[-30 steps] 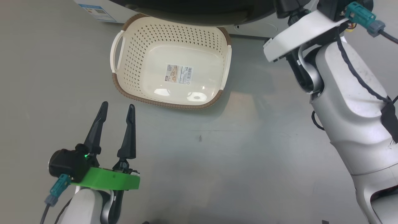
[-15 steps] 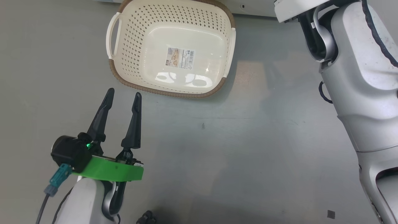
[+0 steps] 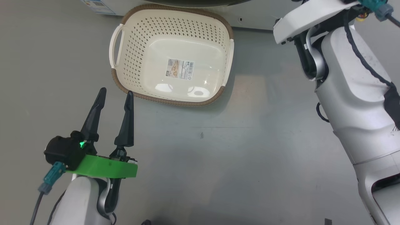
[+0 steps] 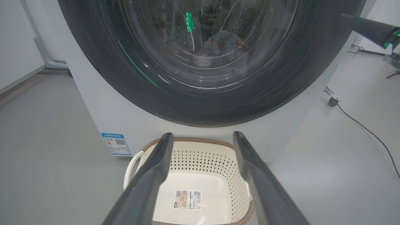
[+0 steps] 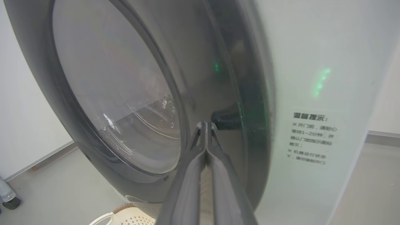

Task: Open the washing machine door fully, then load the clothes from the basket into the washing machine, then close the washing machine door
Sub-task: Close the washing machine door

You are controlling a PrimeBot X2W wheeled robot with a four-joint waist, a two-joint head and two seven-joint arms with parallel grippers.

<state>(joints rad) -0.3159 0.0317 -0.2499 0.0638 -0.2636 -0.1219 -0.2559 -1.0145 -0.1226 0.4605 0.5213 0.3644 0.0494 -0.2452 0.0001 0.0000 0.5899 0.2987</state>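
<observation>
Left gripper (image 3: 115, 91), lower left of head view, stands spread, nothing between its fingers; right gripper (image 5: 206, 125) is pinched tight by the washing machine door (image 5: 256, 150) rim (contact unclear), basket (image 3: 134, 56) upper centre, clothes (image 4: 225, 43) behind the glass.

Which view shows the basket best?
The head view: the whole basket from above, empty. Left wrist view: partly behind the left gripper. Right wrist view: one handle at the bottom edge.

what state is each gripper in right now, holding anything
left gripper: open, empty
right gripper: shut, nothing held
</observation>
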